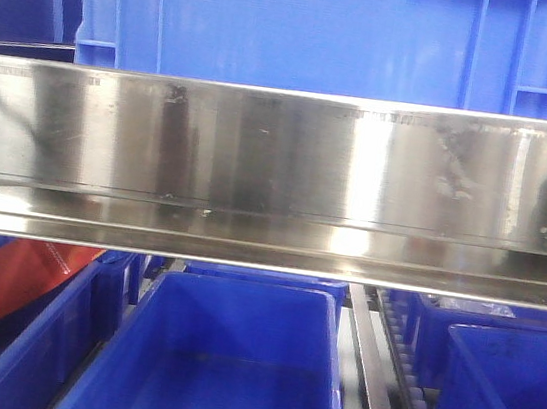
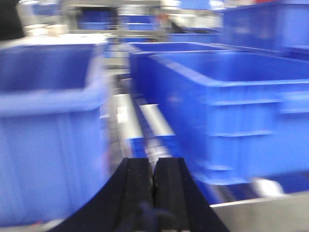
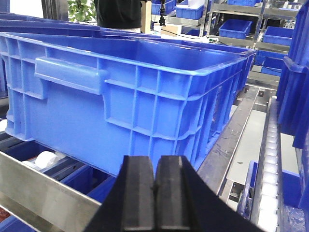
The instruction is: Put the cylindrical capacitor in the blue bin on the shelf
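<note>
The front view is filled by the shelf's steel rail (image 1: 277,175), a broad shiny band running from 9 to 3 o'clock. Above it, at 12 o'clock, stands a blue bin (image 1: 317,29) on the upper tier. Below the rail, at 6 o'clock, an open lower bin (image 1: 208,357) shows a bare blue floor, with more bins at 8 and 4 o'clock and a roller track (image 1: 411,384) between the middle and right ones. A red strip (image 1: 0,290) lies at 8 o'clock.

The left hand (image 2: 154,181) sits at 6 o'clock in its own blurred view, its two black fingers (image 2: 137,188) pressed together with nothing seen between them. Blue bins rise at 9 and 2 o'clock, a roller lane (image 2: 145,121) running away between them.

The right hand (image 3: 154,186) is likewise at 6 o'clock in its view, fingers (image 3: 171,188) closed pad against pad, holding nothing that shows. Straight ahead at 12 o'clock stands a big ribbed bin (image 3: 135,101), near the fingertips but apart from them. A steel rail (image 3: 43,188) crosses at 8 o'clock, and a roller track (image 3: 270,169) runs at 3 o'clock.

The capacitor shows in no view: not between either pair of fingers, nor in any bin floor that can be seen, so its place relative to either hand cannot be told.
</note>
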Robot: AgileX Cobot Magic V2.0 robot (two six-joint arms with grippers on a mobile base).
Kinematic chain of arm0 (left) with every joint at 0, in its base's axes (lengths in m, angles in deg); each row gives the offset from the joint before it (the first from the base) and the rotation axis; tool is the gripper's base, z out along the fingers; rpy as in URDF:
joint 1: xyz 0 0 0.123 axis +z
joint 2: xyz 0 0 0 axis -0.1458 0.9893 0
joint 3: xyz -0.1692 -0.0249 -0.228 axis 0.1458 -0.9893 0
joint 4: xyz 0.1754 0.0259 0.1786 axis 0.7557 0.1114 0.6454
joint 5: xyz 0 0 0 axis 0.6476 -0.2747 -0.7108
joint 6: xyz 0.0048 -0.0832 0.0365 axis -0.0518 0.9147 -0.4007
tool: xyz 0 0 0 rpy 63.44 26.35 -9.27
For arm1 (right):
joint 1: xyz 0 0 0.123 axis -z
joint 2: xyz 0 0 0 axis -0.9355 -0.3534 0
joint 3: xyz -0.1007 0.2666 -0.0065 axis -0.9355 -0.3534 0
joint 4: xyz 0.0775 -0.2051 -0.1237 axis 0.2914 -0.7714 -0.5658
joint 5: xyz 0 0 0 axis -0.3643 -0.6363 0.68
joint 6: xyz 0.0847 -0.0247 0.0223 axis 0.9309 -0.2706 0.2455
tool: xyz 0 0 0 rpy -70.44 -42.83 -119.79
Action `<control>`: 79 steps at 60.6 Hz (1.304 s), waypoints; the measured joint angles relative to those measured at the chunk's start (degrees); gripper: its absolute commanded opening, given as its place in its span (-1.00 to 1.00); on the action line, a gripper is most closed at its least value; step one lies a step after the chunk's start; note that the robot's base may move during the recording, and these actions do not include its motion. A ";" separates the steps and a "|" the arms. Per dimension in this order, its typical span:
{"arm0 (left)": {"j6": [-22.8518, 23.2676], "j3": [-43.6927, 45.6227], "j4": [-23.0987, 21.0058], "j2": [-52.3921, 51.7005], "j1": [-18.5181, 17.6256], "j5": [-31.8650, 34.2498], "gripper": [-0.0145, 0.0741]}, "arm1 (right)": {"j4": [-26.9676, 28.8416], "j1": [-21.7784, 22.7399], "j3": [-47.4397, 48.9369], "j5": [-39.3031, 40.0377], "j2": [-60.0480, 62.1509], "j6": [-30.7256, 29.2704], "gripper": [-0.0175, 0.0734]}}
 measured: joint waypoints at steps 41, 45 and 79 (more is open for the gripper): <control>-3.36 -35.40 -3.96 -10.23 14.29 29.17 -0.92 | 0.00 0.00 -0.09 0.12 0.25 0.00 -0.97; -3.36 -35.39 -3.96 -10.23 14.29 29.30 -0.92 | 0.00 0.00 -0.09 0.12 0.25 0.00 -0.97; -3.36 -35.52 -3.96 -10.23 14.29 29.88 -0.92 | 0.00 0.00 -0.09 0.12 0.25 0.10 -0.97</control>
